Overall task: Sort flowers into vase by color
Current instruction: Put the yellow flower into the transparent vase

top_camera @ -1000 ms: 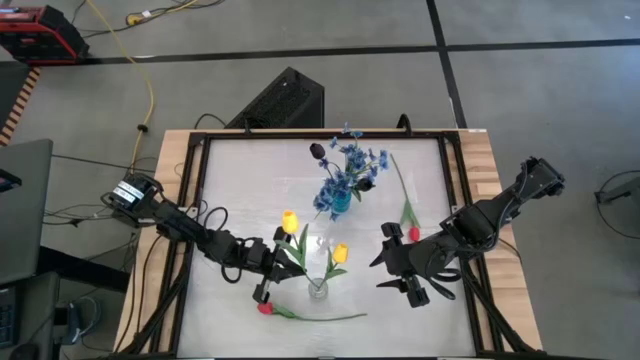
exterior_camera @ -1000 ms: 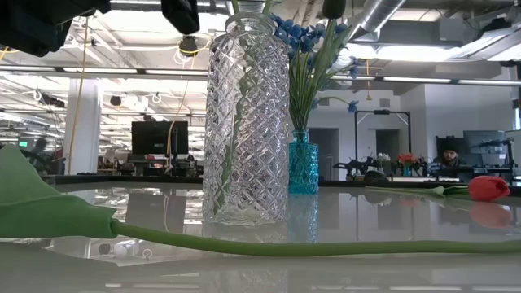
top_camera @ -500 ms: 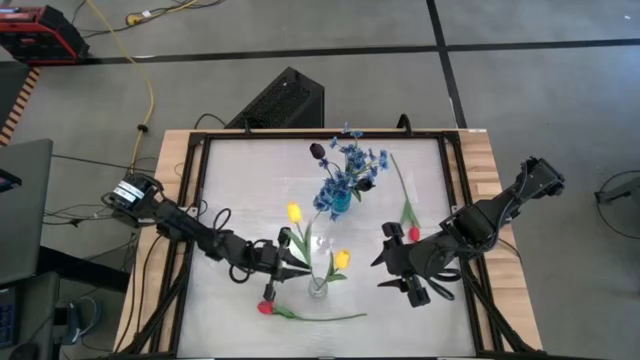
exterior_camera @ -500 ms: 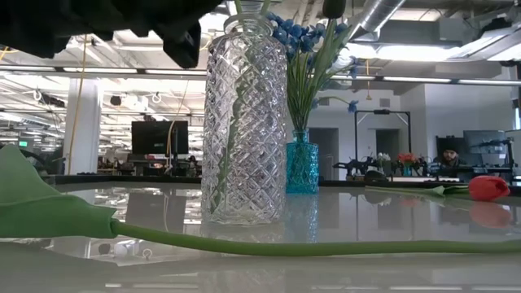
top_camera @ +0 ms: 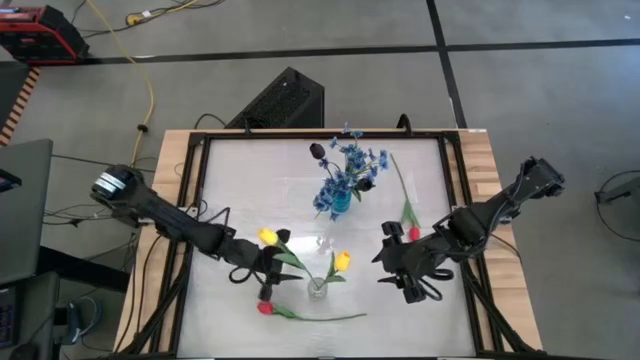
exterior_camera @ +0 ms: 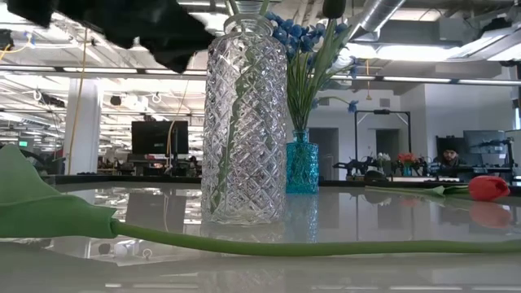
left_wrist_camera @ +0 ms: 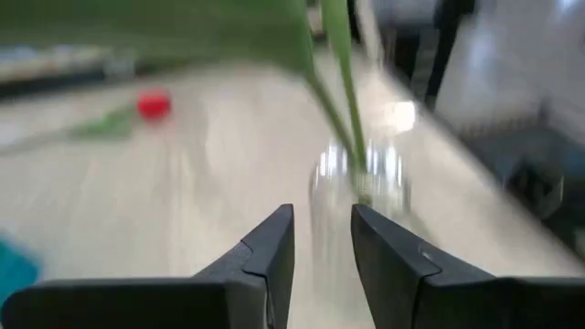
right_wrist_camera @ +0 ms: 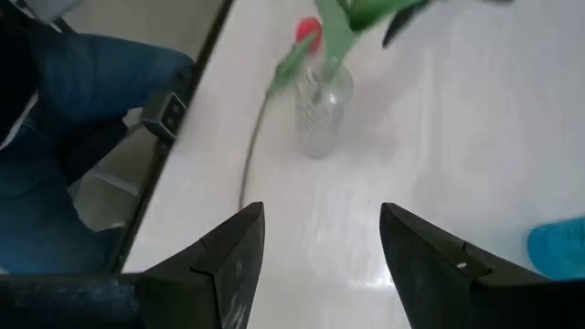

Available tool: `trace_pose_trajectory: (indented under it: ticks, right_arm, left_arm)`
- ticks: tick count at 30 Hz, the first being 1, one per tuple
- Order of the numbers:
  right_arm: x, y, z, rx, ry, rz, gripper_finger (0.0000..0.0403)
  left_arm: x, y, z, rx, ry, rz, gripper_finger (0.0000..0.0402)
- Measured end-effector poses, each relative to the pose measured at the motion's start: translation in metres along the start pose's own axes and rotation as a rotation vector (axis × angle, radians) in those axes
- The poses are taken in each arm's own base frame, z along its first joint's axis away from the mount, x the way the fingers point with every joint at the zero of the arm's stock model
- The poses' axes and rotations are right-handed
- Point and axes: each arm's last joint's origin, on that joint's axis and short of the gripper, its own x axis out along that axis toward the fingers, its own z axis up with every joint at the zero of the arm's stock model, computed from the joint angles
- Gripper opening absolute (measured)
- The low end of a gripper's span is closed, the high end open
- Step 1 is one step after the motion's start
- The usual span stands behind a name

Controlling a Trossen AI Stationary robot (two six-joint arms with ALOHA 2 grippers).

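Observation:
A clear cut-glass vase stands near the table's front with two yellow tulips in it. One head leans toward the table's left; the other leans right. My left gripper is open just left of the vase, under the leaning stem, with nothing between its fingers. My right gripper hangs open to the vase's right. A red tulip lies in front of the vase. Another red tulip lies at the right.
A blue vase holding blue sprays and dark buds stands behind the clear one. A black frame rims the table. A person in jeans sits past the table's near edge.
My left gripper has tipped up from pointing down toward level and let go of a yellow tulip's stem. That tulip stays in the clear vase. Its head has swung from above the vase over toward the table's left.

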Motion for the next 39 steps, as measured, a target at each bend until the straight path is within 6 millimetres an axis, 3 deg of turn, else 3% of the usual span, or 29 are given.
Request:
trace_pose_trajectory:
  ticks: [8,11,16,19,25,29,34,39]
  right_arm:
    - [0.01,-0.014,-0.009,0.033,0.063,-0.046,0.0244]
    - [0.011,-0.017,-0.011,0.038,0.089,-0.06,0.0244]
    - [0.012,-0.021,-0.011,0.046,0.094,-0.07,0.0244]
    - [0.012,-0.021,-0.012,0.045,0.097,-0.071,0.0244]
    - [0.012,-0.023,-0.011,0.05,0.097,-0.074,0.0244]
    - [0.012,-0.023,-0.011,0.069,0.096,-0.075,0.0244]
    - [0.012,-0.022,-0.011,0.073,0.097,-0.071,0.0244]
    - [0.012,-0.022,-0.011,0.069,0.096,-0.071,0.0244]
  left_arm:
    - [-0.042,0.008,0.046,0.022,0.494,0.008,0.0099]
    - [-0.06,0.007,0.057,-0.045,0.607,-0.034,0.0099]
    - [-0.086,0.0,0.073,-0.128,0.65,-0.18,0.0098]
    - [-0.103,0.002,0.082,-0.139,0.626,-0.136,0.0098]
    - [-0.13,0.024,0.089,-0.069,0.43,0.355,0.0098]
    - [-0.138,0.029,0.097,-0.087,0.351,0.375,0.0098]
    - [-0.132,0.028,0.111,-0.029,0.222,0.355,0.0098]
    - [-0.111,0.028,0.115,0.012,0.185,0.364,0.0098]
